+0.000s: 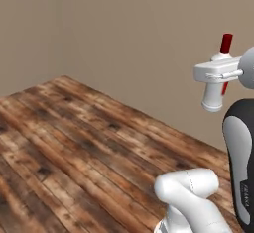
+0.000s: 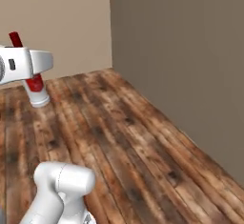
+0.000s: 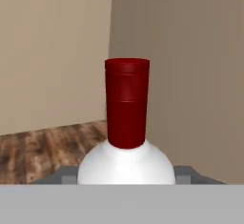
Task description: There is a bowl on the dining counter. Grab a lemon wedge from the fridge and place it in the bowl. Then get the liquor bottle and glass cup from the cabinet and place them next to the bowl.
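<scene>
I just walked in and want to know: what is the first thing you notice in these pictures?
The liquor bottle with its red cap catches the eye first, close up in the hand view and upright. The gripper holds it in the air above the wooden floor, in a bare corner between two plain walls.

**Camera placement**

Left and right base views look forward and down from behind the arm, on either side, sharing the wood floor point(image 1: 74, 143), the beige walls point(image 2: 176, 51) and the bottle point(image 2: 35, 87). The hand view sits close behind the bottle's cap point(image 3: 127, 101), facing a wall corner.
</scene>
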